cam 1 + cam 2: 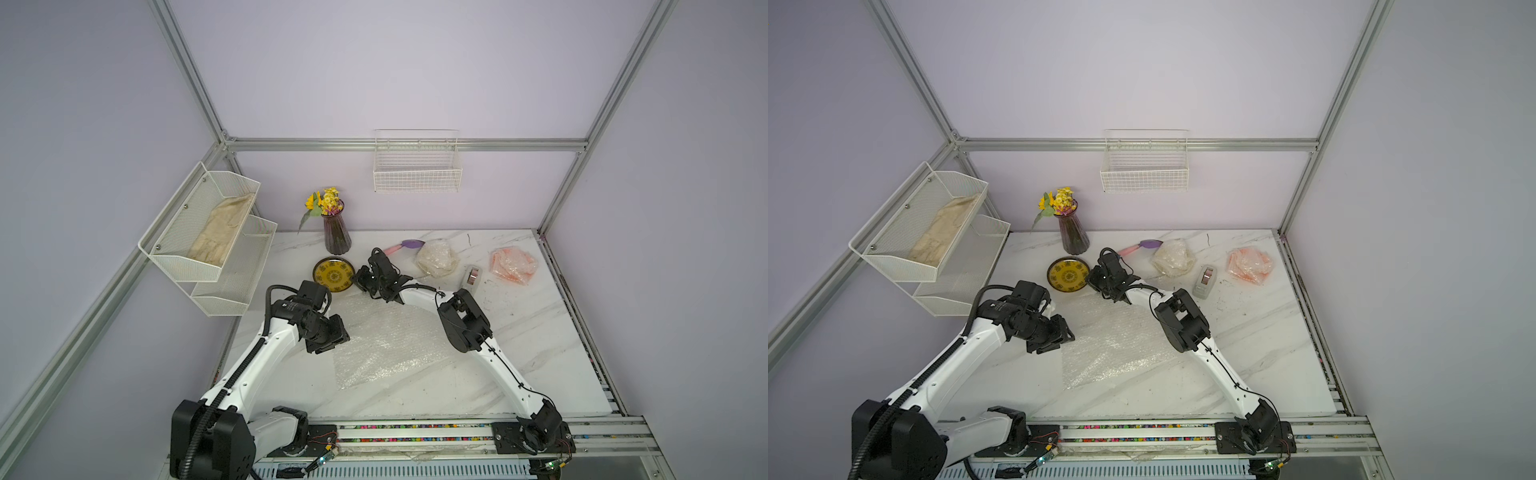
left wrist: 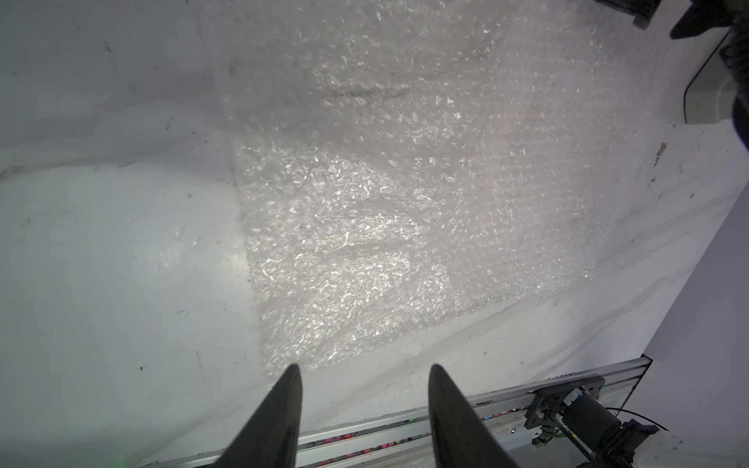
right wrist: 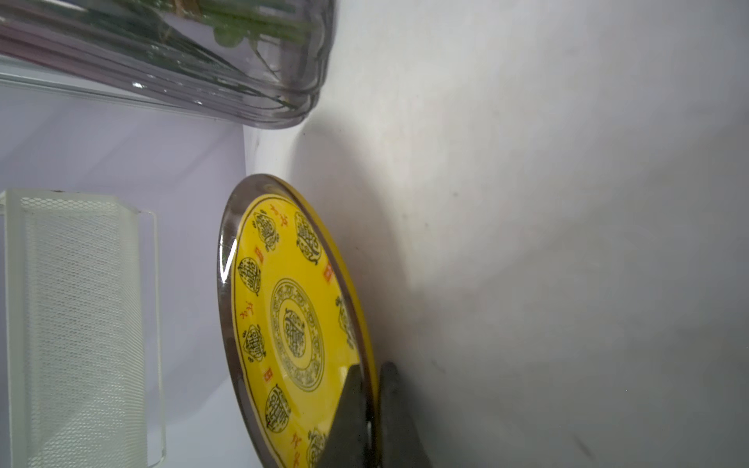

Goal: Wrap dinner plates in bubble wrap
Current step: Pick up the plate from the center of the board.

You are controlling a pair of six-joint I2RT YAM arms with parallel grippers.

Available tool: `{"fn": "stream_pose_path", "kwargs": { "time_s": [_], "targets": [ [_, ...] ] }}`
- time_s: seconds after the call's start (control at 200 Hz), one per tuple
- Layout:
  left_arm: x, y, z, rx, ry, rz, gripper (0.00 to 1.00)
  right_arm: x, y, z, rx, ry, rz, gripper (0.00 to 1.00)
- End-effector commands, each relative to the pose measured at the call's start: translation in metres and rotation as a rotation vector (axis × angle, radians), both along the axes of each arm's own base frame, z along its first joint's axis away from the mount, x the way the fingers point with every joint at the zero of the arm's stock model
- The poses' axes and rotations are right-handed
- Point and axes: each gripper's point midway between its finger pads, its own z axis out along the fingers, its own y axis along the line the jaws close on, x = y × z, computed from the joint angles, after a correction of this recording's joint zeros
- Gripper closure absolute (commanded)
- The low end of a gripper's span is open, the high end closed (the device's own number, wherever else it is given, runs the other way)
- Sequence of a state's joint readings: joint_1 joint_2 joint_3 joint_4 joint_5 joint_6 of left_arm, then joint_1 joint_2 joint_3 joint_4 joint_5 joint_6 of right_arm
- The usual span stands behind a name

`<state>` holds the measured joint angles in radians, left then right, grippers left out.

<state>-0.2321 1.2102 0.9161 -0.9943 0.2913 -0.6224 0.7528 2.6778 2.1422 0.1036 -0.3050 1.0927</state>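
Note:
The yellow dinner plate [image 1: 332, 274] [image 1: 1068, 275] with a dark rim and ornate pattern lies at the back of the marble table, in front of the vase. My right gripper [image 1: 356, 279] [image 3: 372, 366] is shut on its near right rim, one finger above the rim and one beneath it. A flat sheet of bubble wrap [image 1: 382, 336] [image 2: 385, 202] lies mid-table. My left gripper [image 1: 330, 343] [image 2: 362, 366] hovers open by the sheet's left edge, nothing between its fingers. Two crinkly wrapped bundles sit back right, one whitish [image 1: 436, 257] and one orange [image 1: 512, 264].
A purple vase of flowers [image 1: 336, 237] stands just behind the plate. A grey tape dispenser [image 1: 471, 278] sits between the bundles, with a pink-and-purple tool [image 1: 405, 246] behind. White mesh racks [image 1: 208, 237] holding beige cloth hang left; a wire basket [image 1: 417, 166] is on the back wall.

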Motion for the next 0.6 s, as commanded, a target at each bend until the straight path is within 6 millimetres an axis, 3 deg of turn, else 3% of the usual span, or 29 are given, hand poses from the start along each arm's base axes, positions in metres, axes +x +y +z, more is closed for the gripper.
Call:
{"fn": "stream_pose_path", "kwargs": {
  "time_s": [0.0, 0.135, 0.285, 0.445, 0.595],
  "targets": [
    [0.005, -0.012, -0.016, -0.03, 0.014, 0.005, 0.51, -0.012, -0.022, 0.04, -0.046, -0.005, 0.036, 1.0],
    [0.008, -0.013, -0.03, -0.009, 0.032, -0.011, 0.56, -0.041, -0.065, 0.058, -0.094, 0.033, 0.083, 1.0],
    [0.005, -0.007, -0.051, 0.034, 0.078, -0.015, 0.63, -0.09, -0.116, 0.067, -0.116, 0.093, 0.152, 1.0],
    [0.009, -0.009, -0.066, 0.038, 0.11, -0.031, 0.65, -0.147, -0.152, 0.047, -0.183, 0.163, 0.256, 1.0],
    [0.008, -0.008, -0.081, 0.056, 0.158, -0.038, 0.68, -0.167, -0.17, 0.024, -0.242, 0.195, 0.272, 1.0]
  ]
}}
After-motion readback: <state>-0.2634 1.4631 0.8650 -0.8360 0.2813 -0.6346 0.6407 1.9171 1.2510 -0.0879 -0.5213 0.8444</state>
